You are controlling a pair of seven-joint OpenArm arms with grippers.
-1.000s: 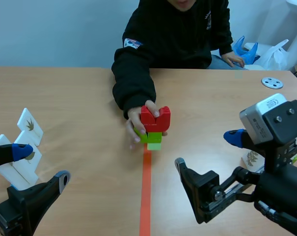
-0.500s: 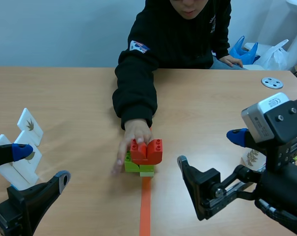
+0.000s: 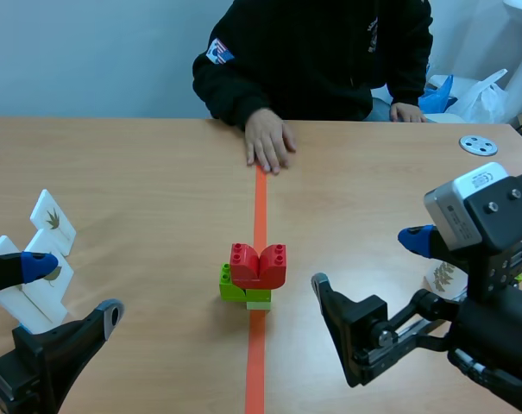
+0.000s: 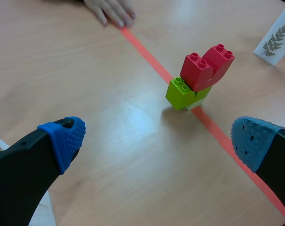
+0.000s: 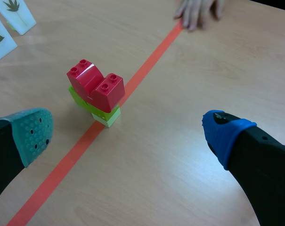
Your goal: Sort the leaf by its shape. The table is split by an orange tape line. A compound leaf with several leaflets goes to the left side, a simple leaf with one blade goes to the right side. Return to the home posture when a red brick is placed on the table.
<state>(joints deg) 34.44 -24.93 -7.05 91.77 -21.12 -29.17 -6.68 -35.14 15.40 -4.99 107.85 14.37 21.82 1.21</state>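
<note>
The red plastic brick, studded and notched on top, is pressed onto a small base of lime-green bricks, and the stack stands on the orange tape line at about the middle of the wooden desk. It is likely light, rigid and smooth-sided, and a grip low across the flat side walls would suit it better than the studs, since the press-fit could pop apart. By the task, though, it reads as a signal to go home, not a thing to lift. The left hand is spread wide with nothing between its blue pads, and the stack lies ahead of it, nearer its right finger. The right hand is likewise spread and bare, with the stack ahead of it towards its left finger, apart from both pads. White leaf cards stand beside the left arm and a fern-printed white card stands by the right arm; they look thin, stiff and easily tipped. A person's own hand rests on the far end of the tape.
</note>
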